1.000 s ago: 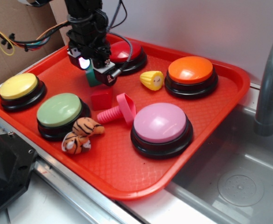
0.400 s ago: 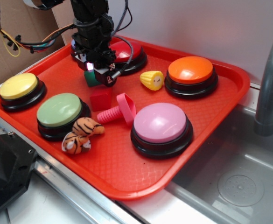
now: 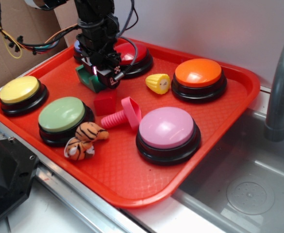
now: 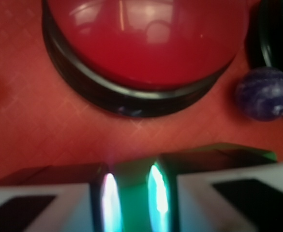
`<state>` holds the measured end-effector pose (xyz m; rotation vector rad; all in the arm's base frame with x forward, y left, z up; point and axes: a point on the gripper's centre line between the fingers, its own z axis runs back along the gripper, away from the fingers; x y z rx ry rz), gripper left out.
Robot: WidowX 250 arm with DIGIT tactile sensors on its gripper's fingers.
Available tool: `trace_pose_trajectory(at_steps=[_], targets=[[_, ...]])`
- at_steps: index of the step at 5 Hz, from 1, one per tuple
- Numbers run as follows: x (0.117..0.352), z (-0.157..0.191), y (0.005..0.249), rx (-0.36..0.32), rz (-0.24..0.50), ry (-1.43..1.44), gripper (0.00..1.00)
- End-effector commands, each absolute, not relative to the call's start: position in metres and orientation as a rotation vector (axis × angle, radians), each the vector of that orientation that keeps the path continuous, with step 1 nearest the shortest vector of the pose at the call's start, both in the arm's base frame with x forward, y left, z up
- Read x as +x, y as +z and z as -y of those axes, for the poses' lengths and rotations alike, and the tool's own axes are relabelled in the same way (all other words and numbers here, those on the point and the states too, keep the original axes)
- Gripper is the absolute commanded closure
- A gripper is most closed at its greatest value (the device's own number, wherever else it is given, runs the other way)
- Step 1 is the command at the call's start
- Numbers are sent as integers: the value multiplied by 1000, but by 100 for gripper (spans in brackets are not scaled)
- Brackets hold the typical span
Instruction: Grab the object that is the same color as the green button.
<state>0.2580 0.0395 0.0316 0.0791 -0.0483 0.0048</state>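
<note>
The green block (image 3: 87, 77) is found on the red tray (image 3: 132, 179), near its far left corner, just in front of the red button (image 3: 132, 54) and behind the red block (image 3: 104, 103). The claw (image 3: 103, 77) is lowered directly over it, so the block lies between the fingers rather than off to one side; part of the block shows past the claw towards the tray's left edge, which suggests its long axis runs roughly along the tray's far edge, across the fingers. In the wrist view the block (image 4: 131, 193) is seen squeezed between the two white fingers (image 4: 44, 212), with lit reflections on both sides, so the claw is judged to be clamped on it. Whether the block is touching the tray or just lifted cannot be told. The pale green button (image 3: 61, 114) sits near the tray's left front edge, well apart from the claw. A straight upward lift is all that seems to be called for next.
</note>
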Motion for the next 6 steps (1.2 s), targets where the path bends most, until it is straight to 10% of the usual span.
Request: trace_pose_trajectory(at_steps=[1,4,6], targets=[[256,-54,101,52,115,103,100],[240,-32,195,2,147,70,100],[234,-23,211,-10,149,46,100]])
